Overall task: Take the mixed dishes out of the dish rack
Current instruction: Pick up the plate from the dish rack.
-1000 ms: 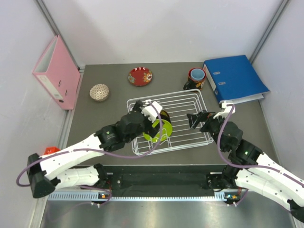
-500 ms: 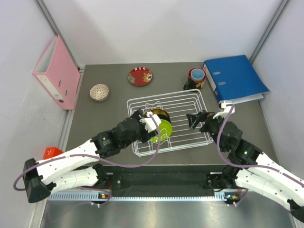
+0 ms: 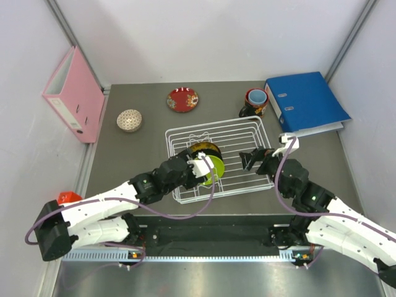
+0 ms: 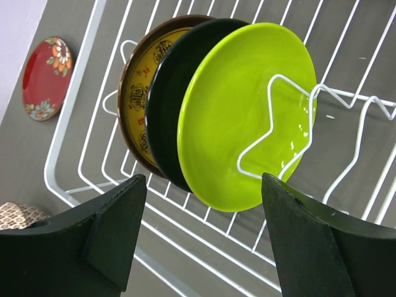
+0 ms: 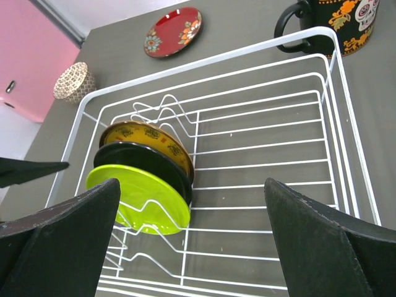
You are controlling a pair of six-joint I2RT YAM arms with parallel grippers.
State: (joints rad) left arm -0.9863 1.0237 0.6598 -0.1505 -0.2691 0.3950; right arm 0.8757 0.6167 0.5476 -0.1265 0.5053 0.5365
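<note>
I had the dish rack (image 3: 235,137) in the middle of my overhead view. Three dishes stood on edge in the dividers at its left end: the yellow-and-black ornate plate (image 4: 137,93) farthest from me, a black dish (image 4: 164,117) against it, and the lime-green bowl (image 4: 247,111) nearest me. The left gripper (image 4: 203,185) sat low at the rack's near left side. Its fingers were spread, with the green bowl's lower edge showing between them, and I saw no contact with it. The right gripper (image 5: 192,185) hung over the rack's right end, jaws wide apart and holding nothing.

Outside the rack, the dark mug (image 3: 255,102) stood just beyond its far right corner and the red gold-patterned bowl (image 3: 182,99) beyond its far left corner. The small beige net-patterned bowl (image 3: 129,120) sat off to the left of that corner. A blue binder (image 3: 306,102) lay to the right of the rack's far end, and a pink binder (image 3: 74,93) stood well off to its left.
</note>
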